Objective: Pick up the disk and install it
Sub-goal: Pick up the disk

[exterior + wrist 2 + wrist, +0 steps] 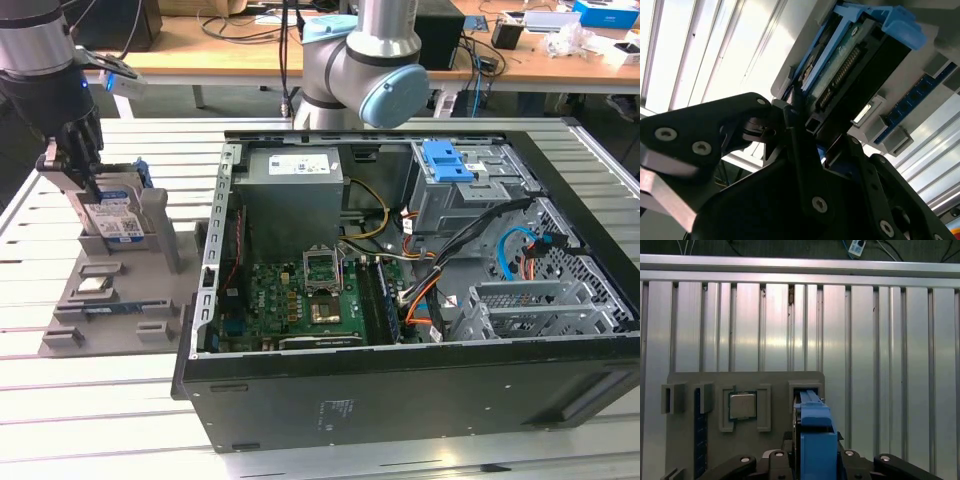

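Observation:
The disk (118, 222) is a silver drive with a white-and-blue label in a blue caddy. It stands on edge in a slot of the grey parts holder (110, 300) at the exterior view's left. My gripper (85, 185) comes down on it from above, shut on its top end. In the second wrist view the black fingers (755, 125) press on the disk (845, 65) from both sides, my gripper (812, 127) at its near end. In the first wrist view the caddy's blue end (815, 430) sits between the finger links of my gripper (815, 460).
The open computer case (400, 250) lies to the exterior view's right of the holder, with a grey power-supply box (292, 190), a motherboard and a blue bracket (447, 160) on the drive cage. A processor chip (742, 406) rests in another holder pocket. A slatted aluminium table (880, 365) lies underneath.

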Controlling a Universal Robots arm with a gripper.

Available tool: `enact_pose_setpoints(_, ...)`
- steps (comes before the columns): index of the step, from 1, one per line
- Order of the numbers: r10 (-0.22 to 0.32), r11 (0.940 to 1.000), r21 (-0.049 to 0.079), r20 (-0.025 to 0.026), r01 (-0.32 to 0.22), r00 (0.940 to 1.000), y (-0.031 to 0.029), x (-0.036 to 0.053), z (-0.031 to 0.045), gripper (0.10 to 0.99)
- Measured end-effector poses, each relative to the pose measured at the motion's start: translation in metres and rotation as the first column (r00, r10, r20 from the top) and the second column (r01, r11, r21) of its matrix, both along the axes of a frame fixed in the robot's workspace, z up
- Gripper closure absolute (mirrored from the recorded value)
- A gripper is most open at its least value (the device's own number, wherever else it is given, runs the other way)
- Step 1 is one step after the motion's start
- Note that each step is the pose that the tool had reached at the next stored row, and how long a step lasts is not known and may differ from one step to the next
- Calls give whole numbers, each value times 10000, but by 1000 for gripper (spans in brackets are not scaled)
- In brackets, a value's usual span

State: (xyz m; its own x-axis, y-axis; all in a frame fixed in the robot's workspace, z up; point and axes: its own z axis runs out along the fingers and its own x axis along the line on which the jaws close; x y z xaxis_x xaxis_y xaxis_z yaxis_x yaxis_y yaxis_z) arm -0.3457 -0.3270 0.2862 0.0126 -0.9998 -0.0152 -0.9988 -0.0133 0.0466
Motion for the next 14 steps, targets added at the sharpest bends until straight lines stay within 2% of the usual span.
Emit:
enact_pose_setpoints(10, 0, 10000, -3, 0, 0, 10000, 0, 0, 1, 722)
enact_pose_setpoints(12, -1, 10000, -3, 0, 1, 10000, 0, 0, 31, 722)
enact_pose_setpoints(14, -1, 10000, -3, 0, 1, 10000, 0, 0, 99, 722)
